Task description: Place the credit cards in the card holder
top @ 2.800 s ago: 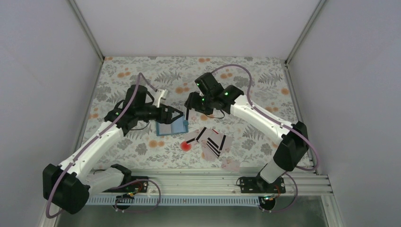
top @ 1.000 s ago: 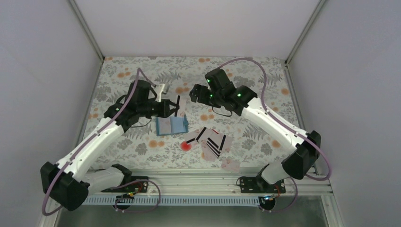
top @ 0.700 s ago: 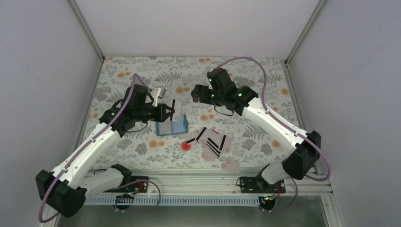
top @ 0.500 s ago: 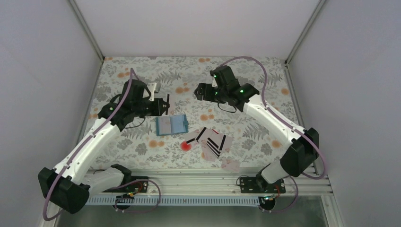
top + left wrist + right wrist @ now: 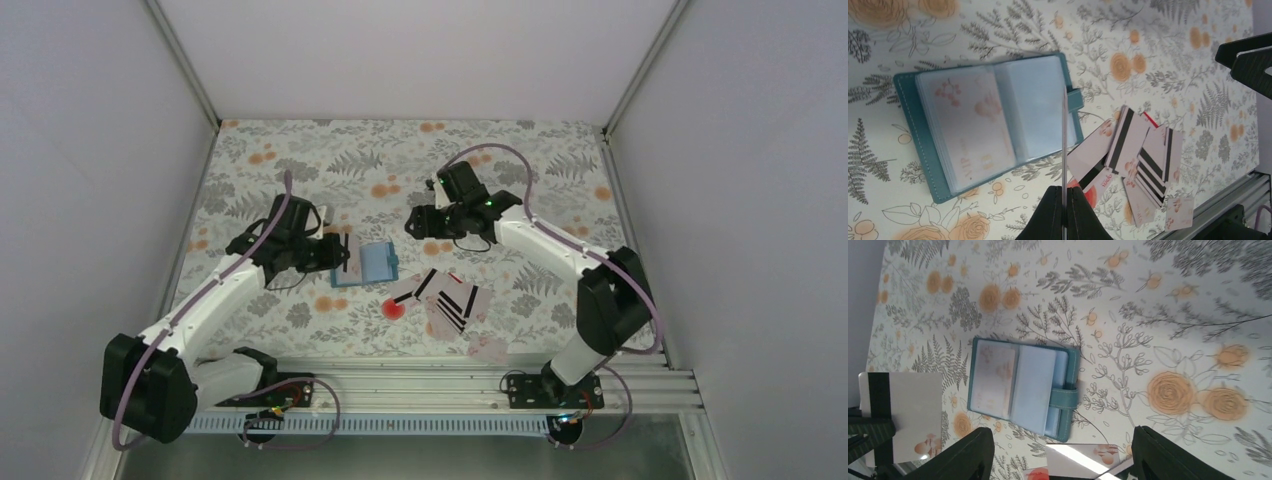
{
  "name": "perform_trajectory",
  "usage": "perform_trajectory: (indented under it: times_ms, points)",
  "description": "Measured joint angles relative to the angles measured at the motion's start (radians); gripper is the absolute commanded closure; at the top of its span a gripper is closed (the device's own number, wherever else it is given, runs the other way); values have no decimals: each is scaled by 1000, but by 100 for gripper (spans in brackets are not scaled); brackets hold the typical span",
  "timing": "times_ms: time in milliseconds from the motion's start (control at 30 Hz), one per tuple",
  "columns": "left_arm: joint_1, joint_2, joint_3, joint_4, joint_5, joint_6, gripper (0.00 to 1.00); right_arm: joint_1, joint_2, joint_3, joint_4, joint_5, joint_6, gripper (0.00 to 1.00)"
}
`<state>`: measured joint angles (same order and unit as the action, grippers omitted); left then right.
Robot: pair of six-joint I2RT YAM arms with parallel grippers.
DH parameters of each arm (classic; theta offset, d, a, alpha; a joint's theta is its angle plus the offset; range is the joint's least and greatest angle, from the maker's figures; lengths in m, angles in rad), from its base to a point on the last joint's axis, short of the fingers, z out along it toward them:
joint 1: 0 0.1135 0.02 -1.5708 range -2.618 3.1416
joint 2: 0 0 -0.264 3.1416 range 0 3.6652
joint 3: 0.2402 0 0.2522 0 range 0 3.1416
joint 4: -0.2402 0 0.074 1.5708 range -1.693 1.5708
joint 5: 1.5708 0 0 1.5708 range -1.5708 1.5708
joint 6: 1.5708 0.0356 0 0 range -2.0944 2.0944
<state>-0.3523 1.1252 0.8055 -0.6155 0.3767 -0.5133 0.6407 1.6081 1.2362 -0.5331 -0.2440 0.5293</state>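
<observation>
The card holder lies open on floral cloth between pale walls.

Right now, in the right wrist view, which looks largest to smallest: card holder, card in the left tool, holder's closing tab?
1. card holder
2. held card in the left tool, nearly as big, though it may only be nearer the camera
3. closing tab

Ahead of your left gripper, the small teal stitched card holder looks matt, its clear plastic sleeves glossy; the pale striped plastic cards smooth
</observation>
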Motion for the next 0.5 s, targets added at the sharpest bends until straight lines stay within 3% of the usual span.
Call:
perform_trajectory:
  times_ms: [500]
  points:
    - [102,182,-80,160,109,9,98,2,273,26,64,-127,-85,37]
